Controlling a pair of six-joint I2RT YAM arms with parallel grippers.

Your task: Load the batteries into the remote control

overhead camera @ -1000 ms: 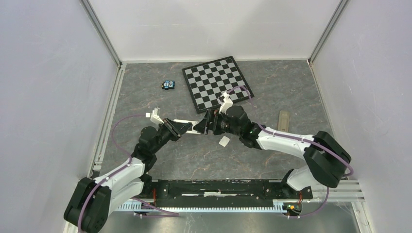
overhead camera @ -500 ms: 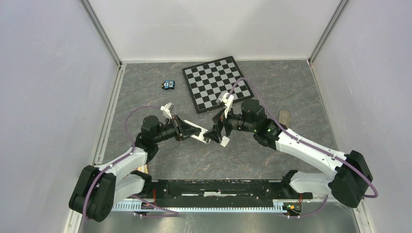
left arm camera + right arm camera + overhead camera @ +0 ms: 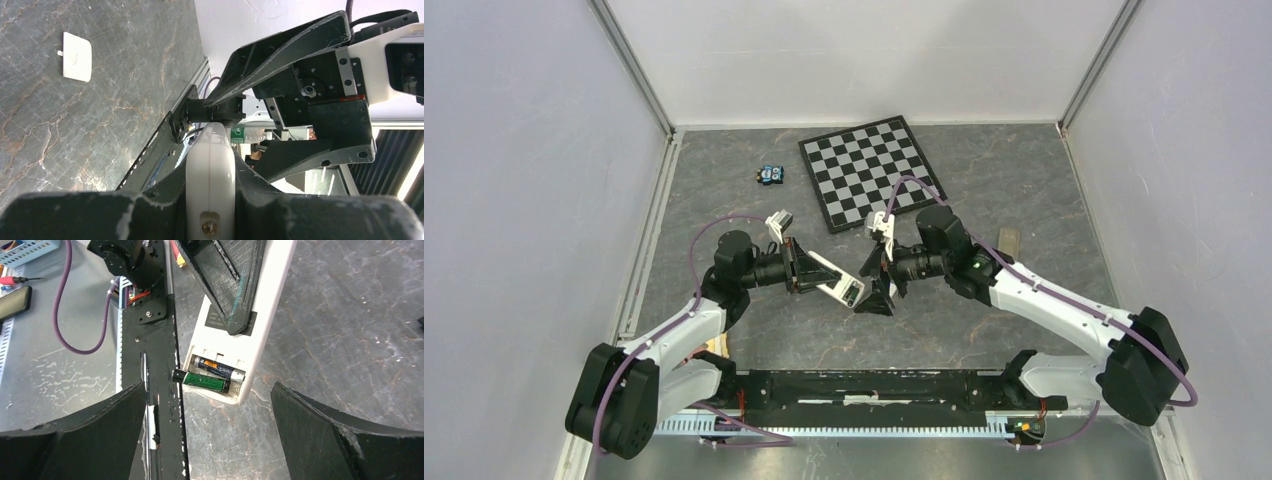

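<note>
Left claw (image 3: 832,280): clamped on the front and back faces of the white rectangular plastic remote control (image 3: 250,340) and holding it in the air, above the grey marble-pattern table (image 3: 724,200).
Remote control: my right wrist camera sees its back side, with a small black label half under one dark finger (image 3: 225,285) of the left claw. The battery compartment at the free end stands open, without cover.
Batteries (image 3: 214,374): both thin cylinders lie side by side inside this compartment. One is dark blue with an orange mark. The other is dark green, and its black end reaches out a little over the rim of the compartment.
Right claw (image 3: 876,283): jaws wide apart and holding nothing. The open end of the remote control is just in front of them, and neither finger touches it.
Cover: a small white rounded plastic plate (image 3: 76,56) lies flat on the table.
Tan piece: a flat tan strip (image 3: 1007,240) lies on the table beside my right arm, partly hidden.
Board: a black-and-white checkered square board (image 3: 872,170) lies flat, farther back.
Blue thing: a small blue object (image 3: 771,174) sits left of the board; what it is I cannot tell.
</note>
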